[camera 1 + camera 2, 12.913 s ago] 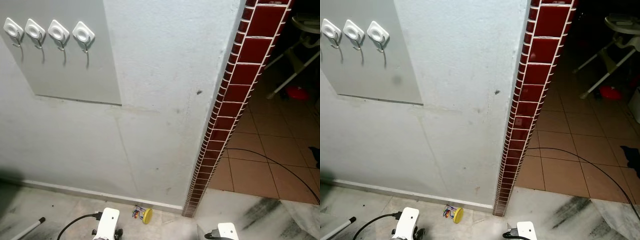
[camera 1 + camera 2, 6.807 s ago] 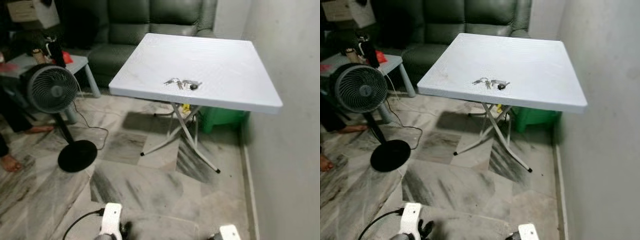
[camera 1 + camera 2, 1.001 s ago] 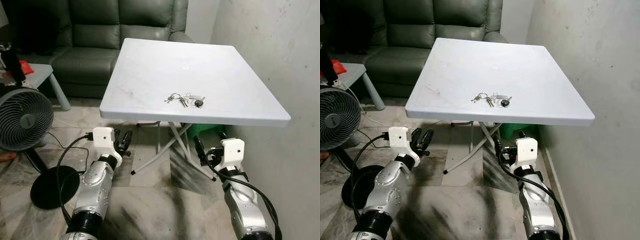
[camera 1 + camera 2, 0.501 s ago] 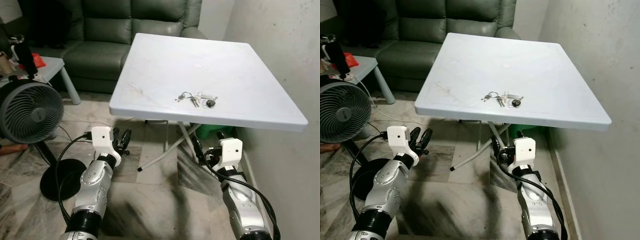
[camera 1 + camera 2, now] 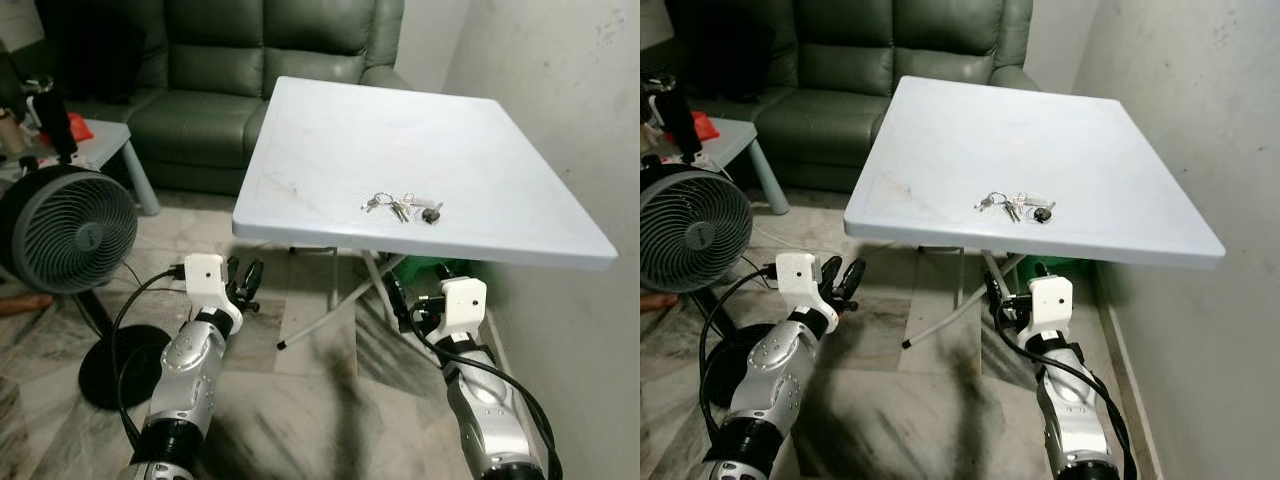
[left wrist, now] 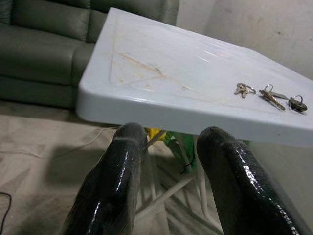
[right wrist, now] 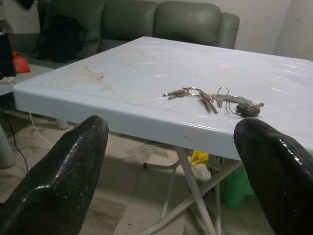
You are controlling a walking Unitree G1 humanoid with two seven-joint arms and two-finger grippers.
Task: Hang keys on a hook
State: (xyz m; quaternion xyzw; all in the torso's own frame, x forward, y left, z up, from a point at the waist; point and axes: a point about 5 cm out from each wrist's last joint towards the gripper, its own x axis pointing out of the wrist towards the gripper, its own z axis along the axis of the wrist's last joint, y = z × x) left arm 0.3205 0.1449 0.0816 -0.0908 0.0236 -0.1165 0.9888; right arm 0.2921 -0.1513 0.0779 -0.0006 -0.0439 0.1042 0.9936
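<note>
Facing a white table (image 5: 300, 215) with the keys (image 5: 402, 207) lying near its front edge, toward the robot's right. Several keys on rings, with a small dark fob at the wall end. No hook is in view, so the pickup comes first.

Left gripper (image 5: 243, 283) sits in front of the table edge, a little above the top, fingers (image 6: 120, 186) a narrow gap apart, empty. Right gripper (image 5: 400, 300) is also a little above the tabletop, just in front of the keys' side; fingers (image 7: 63, 181) spread wide, empty.

Risks, as I judge them:
- Both grippers are only a little higher than the tabletop. Lowering the right arm as it goes forward could knock the table's top or edge. The table stands on thin folding legs (image 5: 330, 320) and may shift.
- Keys lie flat on a smooth, hard top. Long fingers closing on them may scrape and push them along, or catch only one ring and let the bunch dangle.
- Wall (image 5: 560, 120) is close on the right, so there is little room to swing that arm outward.
- A fan (image 5: 70, 230) and its cable (image 5: 135, 300) stand near the left arm.
</note>
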